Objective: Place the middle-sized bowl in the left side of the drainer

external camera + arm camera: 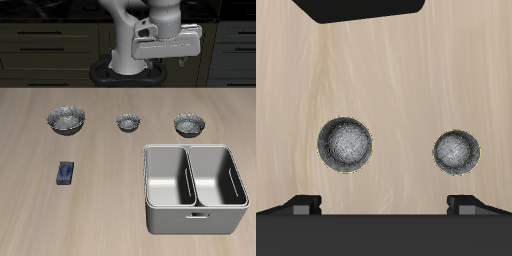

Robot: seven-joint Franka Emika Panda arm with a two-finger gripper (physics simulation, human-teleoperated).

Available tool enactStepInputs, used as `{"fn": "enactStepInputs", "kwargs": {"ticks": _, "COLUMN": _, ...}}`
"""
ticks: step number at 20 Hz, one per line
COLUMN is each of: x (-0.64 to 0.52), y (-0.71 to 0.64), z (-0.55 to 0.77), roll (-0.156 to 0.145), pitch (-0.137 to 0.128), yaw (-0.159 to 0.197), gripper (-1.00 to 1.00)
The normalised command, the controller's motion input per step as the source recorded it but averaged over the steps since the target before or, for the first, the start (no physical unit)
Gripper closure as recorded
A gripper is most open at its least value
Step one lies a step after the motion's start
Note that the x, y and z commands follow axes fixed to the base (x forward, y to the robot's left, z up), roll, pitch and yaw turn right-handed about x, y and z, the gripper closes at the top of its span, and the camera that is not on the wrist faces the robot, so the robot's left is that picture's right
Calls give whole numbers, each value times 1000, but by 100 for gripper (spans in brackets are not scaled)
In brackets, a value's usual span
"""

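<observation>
Three grey metal bowls stand in a row across the table. The middle-sized bowl [189, 124] is the one straight behind the drainer [147, 190]; it also shows in the wrist view [345, 144]. The smallest bowl [127, 122] [457, 150] is in the middle of the row and the widest bowl [67, 121] at the other end. The drainer is a light-grey tub with two deep compartments, both empty. My gripper [168, 50] [386, 205] is open and empty, high above the table's back, over the gap between the smallest and the middle-sized bowl.
A small blue block [66, 172] lies nearer the table's front edge, in front of the widest bowl. The robot's base [128, 68] stands at the table's back edge, with dark cabinets behind it.
</observation>
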Motion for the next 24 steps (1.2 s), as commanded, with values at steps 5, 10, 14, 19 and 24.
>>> {"fn": "enactStepInputs", "kwargs": {"ticks": 5, "x": 193, "y": 50, "z": -54, "roll": -73, "pitch": -24, "yaw": -14, "gripper": -100}}
{"fn": "enactStepInputs", "kwargs": {"ticks": 10, "x": 145, "y": 138, "z": -158, "roll": -20, "pitch": 4, "yaw": 13, "gripper": -100}}
{"fn": "enactStepInputs", "kwargs": {"ticks": 14, "x": 109, "y": 82, "z": -288, "roll": -24, "pitch": 21, "yaw": 3, "gripper": -100}}
{"fn": "enactStepInputs", "kwargs": {"ticks": 19, "x": -50, "y": 60, "z": -261, "roll": 20, "pitch": 11, "yaw": 13, "gripper": -100}}
{"fn": "enactStepInputs", "kwargs": {"ticks": 24, "x": -77, "y": 30, "z": -364, "roll": 11, "pitch": 25, "yaw": 15, "gripper": -100}}
